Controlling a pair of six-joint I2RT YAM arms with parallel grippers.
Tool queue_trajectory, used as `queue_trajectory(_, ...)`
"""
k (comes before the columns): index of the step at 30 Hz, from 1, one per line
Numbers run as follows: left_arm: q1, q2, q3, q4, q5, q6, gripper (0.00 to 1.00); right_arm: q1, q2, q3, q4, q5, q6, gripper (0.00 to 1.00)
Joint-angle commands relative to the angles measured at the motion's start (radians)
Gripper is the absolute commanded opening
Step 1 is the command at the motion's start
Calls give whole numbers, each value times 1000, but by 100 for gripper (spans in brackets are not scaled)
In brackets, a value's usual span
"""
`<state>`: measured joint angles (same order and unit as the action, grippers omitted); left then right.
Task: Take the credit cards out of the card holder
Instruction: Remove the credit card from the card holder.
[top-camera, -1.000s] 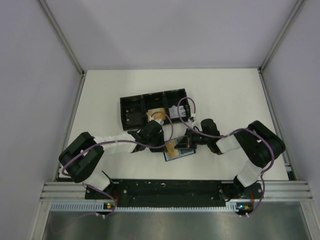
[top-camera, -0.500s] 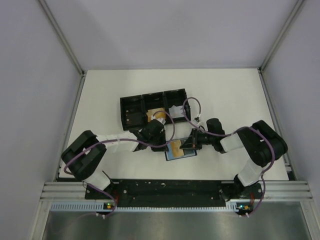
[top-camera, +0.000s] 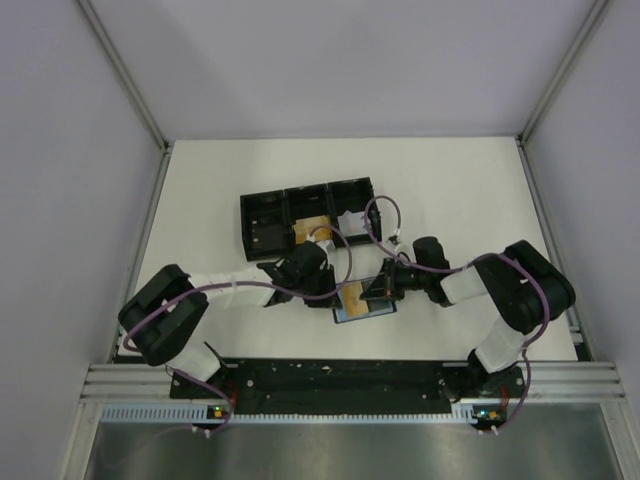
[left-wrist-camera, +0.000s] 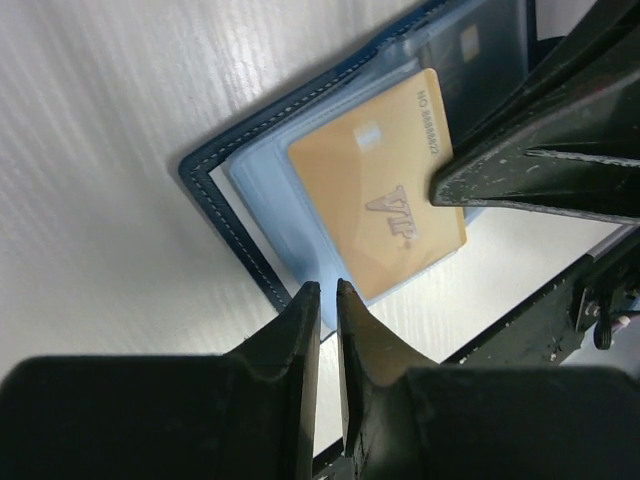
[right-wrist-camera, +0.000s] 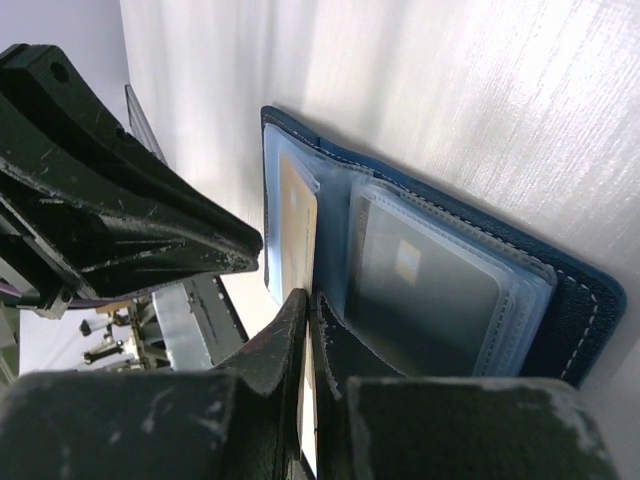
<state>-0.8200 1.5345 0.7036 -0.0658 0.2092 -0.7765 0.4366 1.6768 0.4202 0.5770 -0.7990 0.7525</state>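
White tabletop (top-camera: 450, 190) bore the open card holder (left-wrist-camera: 215, 175) at six o'clock of the tray (top-camera: 262, 225); we feared our closed right gripper (right-wrist-camera: 300, 300), atop the orange card (left-wrist-camera: 380, 195), might pin it while the barely parted, empty left gripper (left-wrist-camera: 322, 300) pulled.

Stitched leathery card holder (left-wrist-camera: 203, 172), glossy plastic sleeves (left-wrist-camera: 270, 215), smooth orange credit card (left-wrist-camera: 385, 195)

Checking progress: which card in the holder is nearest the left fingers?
The orange VIP card, just beyond the left fingers; the grey card lies farther off, on the other page of the holder.
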Motion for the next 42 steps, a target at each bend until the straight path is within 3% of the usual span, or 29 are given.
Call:
queue_trajectory(1, -7, 1, 51, 47, 42, 13, 16, 2, -6, 17, 46, -20, -5, 0)
queue_trajectory(9, -15, 42, 88, 46, 47, 29, 13, 2, -6, 14, 55, -22, -1, 0)
queue_trajectory(21, -19, 125, 102, -111, -25, 46, 0, 1, -3, 8, 73, -12, 25, 0)
queue_trajectory(25, -22, 142, 112, -153, -62, 59, 0, 1, -6, -3, 127, -19, 62, 17)
queue_trajectory(28, -28, 154, 128, -184, -86, 68, 0, 1, -8, -9, 149, -19, 77, 22)
queue_trajectory(31, -28, 165, 134, -204, -97, 75, 0, 1, -5, -11, 149, -14, 79, 21)
queue_trajectory(36, -28, 173, 135, -210, -97, 75, 0, -2, -2, -8, 150, -14, 74, 10)
queue_trajectory(42, -28, 180, 143, -218, -96, 77, 0, -15, 8, -20, 167, -20, 70, 8)
